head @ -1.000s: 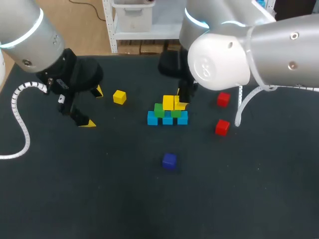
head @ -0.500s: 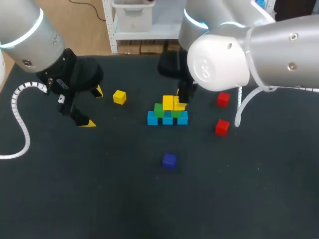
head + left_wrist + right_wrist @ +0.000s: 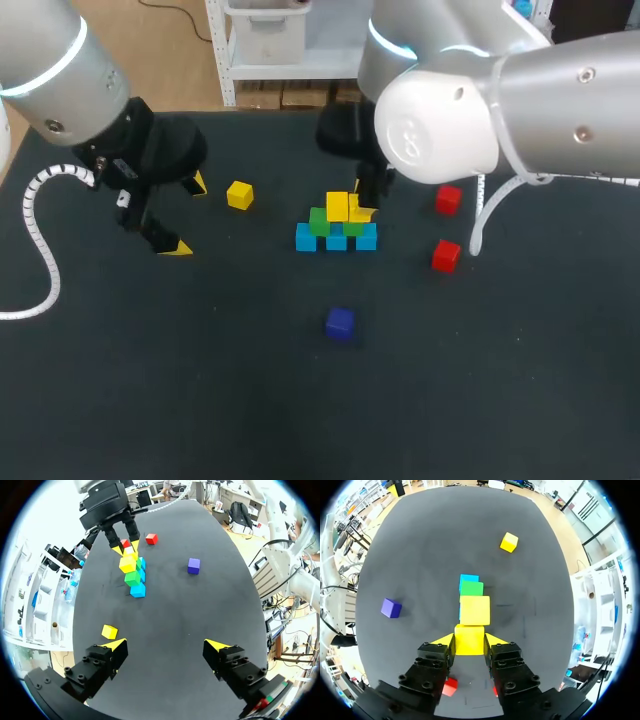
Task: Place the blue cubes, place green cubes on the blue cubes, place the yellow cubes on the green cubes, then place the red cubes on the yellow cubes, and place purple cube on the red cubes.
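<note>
Found right gripper [image 3: 469, 644] closed on yellow cube [image 3: 469, 636], just beside second yellow cube [image 3: 474, 609] atop green cubes [image 3: 319, 221]. Found left gripper [image 3: 165, 646] wide open, holding nothing.

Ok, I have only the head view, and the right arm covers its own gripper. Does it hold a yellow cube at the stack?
Observer: Yes. In the right wrist view the right gripper is shut on a yellow cube, one finger on each side.
Operator: Where exactly is it?
Observer: The placed yellow cube lies just ahead of the fingers, edge to edge with the held one.
Operator: Is it set down?
Observer: In the left wrist view it looks level with the placed one, above the green cube. Whether it touches, I cannot tell.
</note>
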Robot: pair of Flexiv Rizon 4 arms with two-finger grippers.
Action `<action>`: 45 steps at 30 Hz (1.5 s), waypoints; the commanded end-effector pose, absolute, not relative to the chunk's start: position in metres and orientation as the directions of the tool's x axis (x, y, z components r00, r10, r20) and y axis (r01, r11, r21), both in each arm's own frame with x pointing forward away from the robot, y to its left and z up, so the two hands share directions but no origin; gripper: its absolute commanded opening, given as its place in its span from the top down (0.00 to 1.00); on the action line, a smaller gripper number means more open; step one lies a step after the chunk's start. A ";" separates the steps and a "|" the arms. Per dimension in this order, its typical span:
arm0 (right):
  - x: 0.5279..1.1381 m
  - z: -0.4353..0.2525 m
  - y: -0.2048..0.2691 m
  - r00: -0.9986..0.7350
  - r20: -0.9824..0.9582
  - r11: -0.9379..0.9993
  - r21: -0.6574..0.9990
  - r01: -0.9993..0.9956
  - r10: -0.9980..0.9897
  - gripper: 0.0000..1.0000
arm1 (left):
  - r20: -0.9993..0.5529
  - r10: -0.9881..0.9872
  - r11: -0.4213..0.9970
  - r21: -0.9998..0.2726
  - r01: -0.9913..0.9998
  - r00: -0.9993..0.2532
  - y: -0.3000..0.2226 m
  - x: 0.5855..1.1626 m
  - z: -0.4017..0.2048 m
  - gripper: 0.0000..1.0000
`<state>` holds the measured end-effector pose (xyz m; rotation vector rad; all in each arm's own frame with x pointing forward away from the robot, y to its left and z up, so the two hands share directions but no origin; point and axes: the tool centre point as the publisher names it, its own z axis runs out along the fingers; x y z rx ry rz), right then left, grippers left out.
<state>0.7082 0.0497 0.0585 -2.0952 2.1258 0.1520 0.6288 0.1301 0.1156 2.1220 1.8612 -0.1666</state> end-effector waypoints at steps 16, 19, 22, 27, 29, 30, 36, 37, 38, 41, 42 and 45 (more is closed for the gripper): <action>0.714 0.057 0.051 -0.010 -0.180 0.015 -0.030 -0.999 -0.984 0.64 | -0.292 0.944 -0.108 0.157 0.982 0.151 0.131 0.629 0.115 0.00; 0.715 0.057 0.051 -0.011 -0.178 0.016 -0.028 -0.999 -0.984 0.62 | -0.292 0.944 -0.108 0.157 0.982 0.151 0.131 0.629 0.115 0.00; 0.715 0.057 0.051 -0.012 -0.177 0.017 -0.026 -1.000 -0.984 0.57 | -0.292 0.944 -0.108 0.157 0.982 0.151 0.131 0.629 0.115 0.00; 0.715 0.057 0.051 -0.012 -0.177 0.016 -0.024 -1.000 -0.984 0.52 | -0.292 0.944 -0.108 0.157 0.982 0.151 0.131 0.629 0.115 0.00; 0.716 0.057 0.051 -0.012 -0.177 0.016 -0.024 -1.000 -0.984 0.51 | -0.292 0.944 -0.108 0.157 0.982 0.151 0.131 0.629 0.115 0.00; 0.716 0.057 0.051 -0.012 -0.177 0.016 -0.023 -1.000 -0.984 0.51 | -0.292 0.944 -0.108 0.157 0.982 0.151 0.131 0.629 0.115 0.00; 0.717 0.065 0.048 -0.018 -0.178 0.022 -0.023 -0.999 -0.984 0.03 | -0.292 0.944 -0.108 0.157 0.982 0.151 0.131 0.629 0.115 0.00; 0.716 0.067 0.047 -0.017 -0.177 0.022 -0.024 -0.999 -0.984 0.00 | -0.292 0.944 -0.108 0.157 0.982 0.151 0.131 0.629 0.115 0.00; 0.715 0.070 0.046 -0.018 -0.177 0.022 -0.023 -0.999 -0.984 0.00 | -0.292 0.944 -0.108 0.157 0.982 0.151 0.131 0.629 0.115 0.00; 0.712 0.079 0.041 -0.017 -0.177 0.022 -0.025 -0.999 -0.984 0.00 | -0.292 0.944 -0.108 0.157 0.982 0.151 0.131 0.629 0.115 0.00; 0.711 0.081 0.038 -0.018 -0.177 0.023 -0.026 -0.999 -0.984 0.00 | -0.292 0.944 -0.108 0.157 0.982 0.151 0.131 0.629 0.115 0.00; 0.710 0.089 0.029 -0.023 -0.180 0.029 -0.033 -0.999 -0.983 0.00 | -0.292 0.944 -0.108 0.157 0.982 0.151 0.131 0.629 0.115 0.00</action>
